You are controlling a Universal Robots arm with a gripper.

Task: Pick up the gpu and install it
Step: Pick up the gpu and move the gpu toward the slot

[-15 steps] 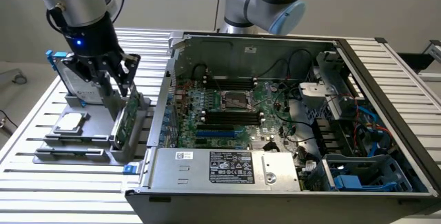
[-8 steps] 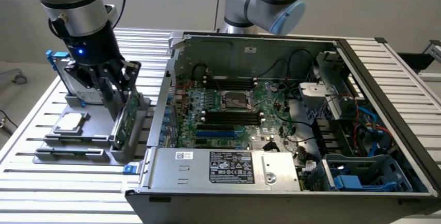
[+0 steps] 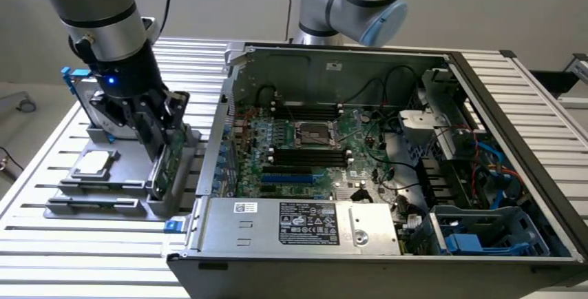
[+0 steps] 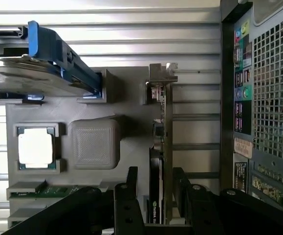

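Status: you're at the very start of the pick, and nothing is installed yet.

The gpu point(image 4: 163, 115) stands on edge in its slot in the grey parts fixture point(image 4: 131, 98). That fixture sits on the slatted table point(image 3: 55, 244), just beside the open computer case point(image 3: 275, 224), on the exterior view's left of it.

The gripper point(image 4: 155, 171) is down over the card with one finger on either side. In the wrist view the fingers point(image 4: 131, 188) are spread: there's a gap between the shroud-side finger and the card. I read that as straddling, not pinching (the other finger sits very close to the board edge, and I can't confirm contact there). The card's lower edge looks seated in the fixture, so my call is that it's not lifted.

Other parts in the fixture:
- CPU point(image 4: 35, 148), lying flat in its pocket, well apart from the gripper.
- Hard drive with blue rails point(image 4: 43, 58), propped in its own slot, untouched.

On the case side, the lid is off and the motherboard point(image 3: 303, 151) is exposed. The gpu is well apart from it.

Progress, as I judge it:
- Done: the approach and the alignment over the card.
- Left: the grasp itself and the whole install, so most of the task is open.
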